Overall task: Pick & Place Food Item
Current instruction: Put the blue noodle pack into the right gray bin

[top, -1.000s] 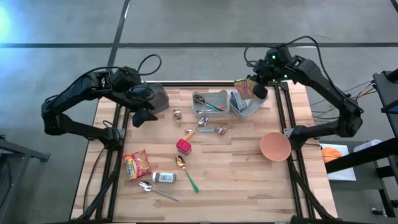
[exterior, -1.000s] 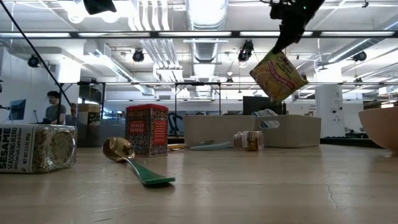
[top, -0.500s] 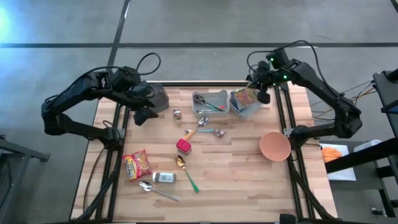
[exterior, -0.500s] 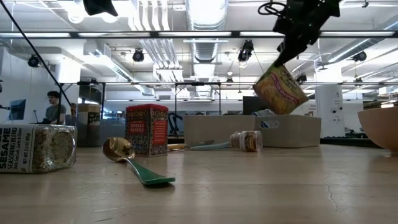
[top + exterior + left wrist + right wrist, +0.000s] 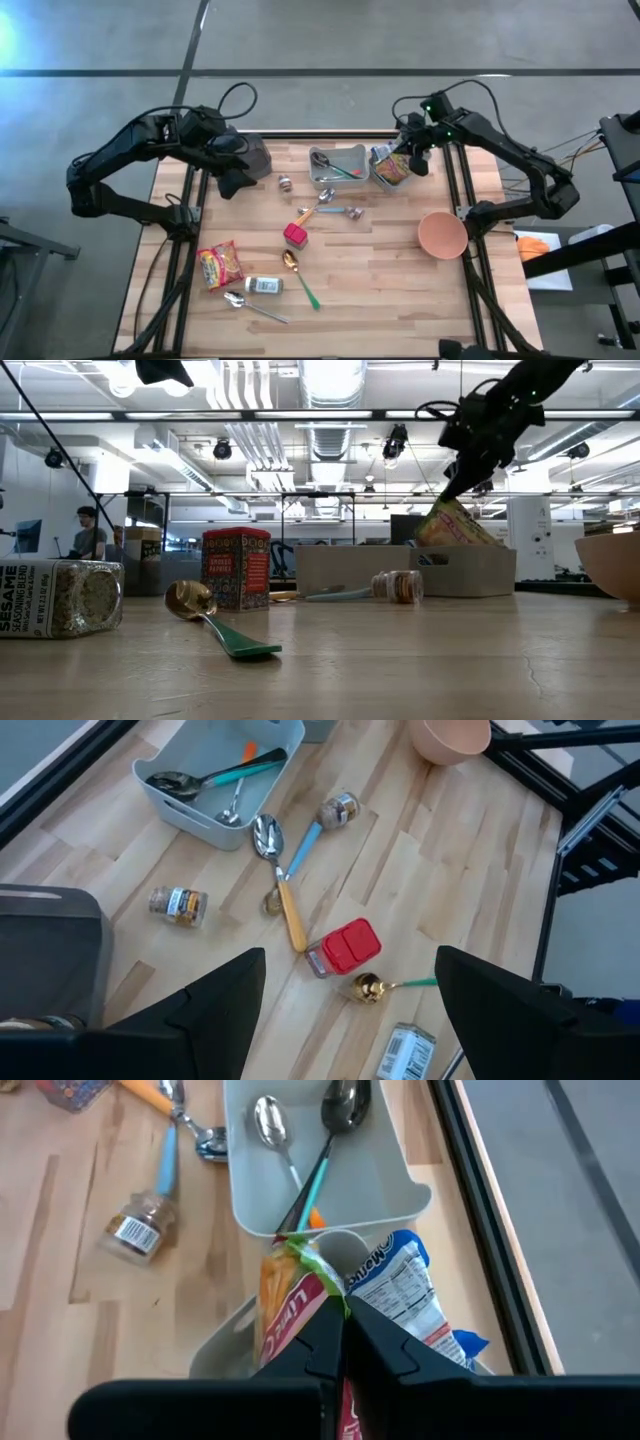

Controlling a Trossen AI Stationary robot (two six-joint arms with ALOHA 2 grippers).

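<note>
— Where is the food packet right now?

— The yellow and red snack packet (image 5: pixel 393 166) hangs from the right gripper (image 5: pixel 408 152), whose jaws are pinched together on the packet's top edge. In the right wrist view the two dark fingers (image 5: pixel 335 1342) meet on the crinkled seal, and the packet's lower part is already down inside the grey bin (image 5: pixel 396 176) at the far right of the table (image 5: pixel 380 260). A blue and white bag (image 5: pixel 405 1295) lies in that same bin, just beside the packet.

— And from table height?

— There the packet (image 5: pixel 455 525) stands tilted, its bottom hidden behind the bin's wall (image 5: pixel 470 571), with the arm reaching down to it from above.

— What is next to that bin?

— A second grey bin (image 5: pixel 338 165) touching it on its left, holding spoons, one with a teal handle.

— And the left arm?

— The left gripper (image 5: pixel 233 183) hovers over the far left part of the table, beside a dark grey box (image 5: pixel 256 156). Its jaws stand wide apart with nothing between them.

— What else lies on the table?

— A red tin (image 5: pixel 295 236) near the middle, a gold spoon with a green handle (image 5: pixel 298 277) just below it, another snack packet (image 5: pixel 220 265) and a seasoning jar (image 5: pixel 264 285) at the near left, and a peach bowl (image 5: pixel 442 235) at the right edge.
</note>
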